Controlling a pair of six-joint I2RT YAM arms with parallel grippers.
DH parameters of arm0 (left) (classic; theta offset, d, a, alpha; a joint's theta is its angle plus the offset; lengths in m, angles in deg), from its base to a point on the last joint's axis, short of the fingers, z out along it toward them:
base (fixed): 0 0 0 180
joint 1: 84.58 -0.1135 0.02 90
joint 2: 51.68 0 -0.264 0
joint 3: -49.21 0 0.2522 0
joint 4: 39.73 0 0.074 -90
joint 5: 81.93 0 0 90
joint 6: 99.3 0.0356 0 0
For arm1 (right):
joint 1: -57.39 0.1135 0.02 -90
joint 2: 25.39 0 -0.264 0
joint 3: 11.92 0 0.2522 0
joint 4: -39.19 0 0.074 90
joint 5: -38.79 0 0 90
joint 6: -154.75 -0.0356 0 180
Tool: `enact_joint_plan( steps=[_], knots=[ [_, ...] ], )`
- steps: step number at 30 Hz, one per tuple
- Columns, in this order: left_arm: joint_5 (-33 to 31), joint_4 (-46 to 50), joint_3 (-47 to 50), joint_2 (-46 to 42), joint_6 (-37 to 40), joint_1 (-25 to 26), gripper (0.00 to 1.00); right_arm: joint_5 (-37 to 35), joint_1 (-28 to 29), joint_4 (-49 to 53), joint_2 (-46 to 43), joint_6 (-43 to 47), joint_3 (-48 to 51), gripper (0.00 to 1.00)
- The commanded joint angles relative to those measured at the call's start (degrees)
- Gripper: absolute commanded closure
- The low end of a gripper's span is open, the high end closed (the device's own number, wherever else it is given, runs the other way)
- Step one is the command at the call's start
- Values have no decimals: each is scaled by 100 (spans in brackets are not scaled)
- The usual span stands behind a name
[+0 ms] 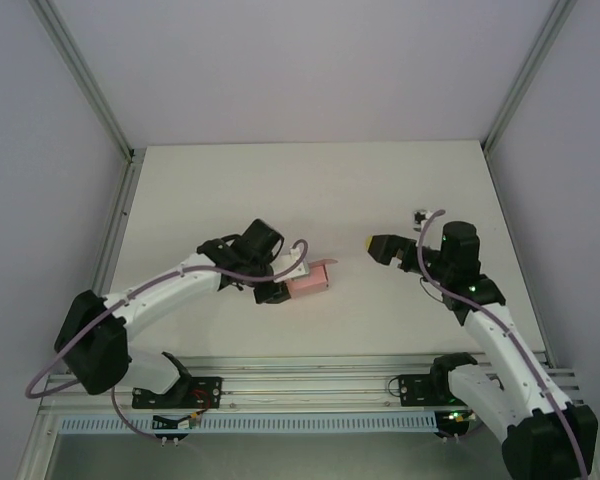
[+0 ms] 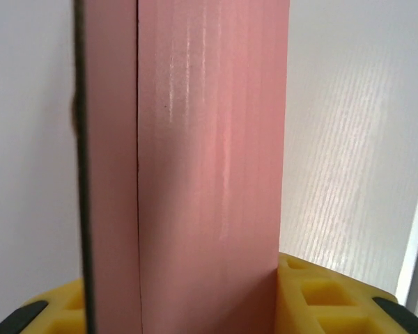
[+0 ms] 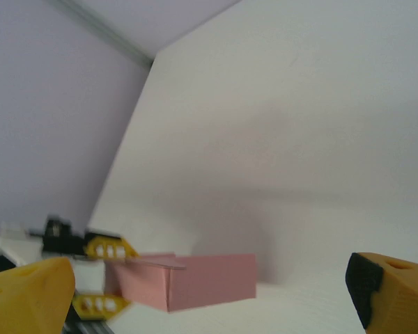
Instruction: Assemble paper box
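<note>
Soft, even, bright light falls from above on the white matte desk [image 1: 310, 180] in the top view, without hard glare; only faint short shadows lie beneath the white robot arms [image 1: 170, 285]. That view is sharp, though its grey metal frame posts [image 1: 85, 75] lean outward toward the corners. In the left wrist view the small folded pale pink card box [image 2: 209, 174] is very close and soft-focused, with pale streaks of sheen down its face. In the right wrist view the yellow fingertips [image 3: 28, 296] of the right claw [image 3: 212, 303] are blurred, and a broad dim shadow spreads over the desk behind the box
</note>
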Motion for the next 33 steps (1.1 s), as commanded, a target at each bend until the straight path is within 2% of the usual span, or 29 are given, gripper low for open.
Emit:
enact_joint_plan(
  steps=[1, 6, 9, 14, 16, 19, 23, 33],
  knots=[
    [733, 674, -528, 310, 527, -155, 63, 707, 105, 119, 334, 1854, -402, 0],
    [848, 819, -930, 863, 984, -164, 62, 1212, 415, 700, 700, 3816, -664, 5],
    [938, 1182, -1302, 1240, 1259, -167, 62, 1223, 551, 926, 1008, 4114, -894, 12],
    [858, 1578, -1674, 1721, 1554, -172, 62, 423, 1211, 1884, 1758, 4901, -1379, 27],
    [888, 1655, -1744, 1790, 1588, -181, 62, -28, 1343, 2169, 2033, 4972, -1566, 37],
    [1025, 1562, -1673, 1759, 1695, -210, 61, -386, 1388, 2071, 2206, 4998, -1571, 39],
    [1147, 1537, -1688, 1812, 1765, -233, 61, -247, 1382, 1951, 2277, 5129, -1499, 47],
    [1170, 1567, -1836, 2065, 1686, -283, 61, -38, 1420, 2138, 2541, 5071, -1590, 80]
  ],
)
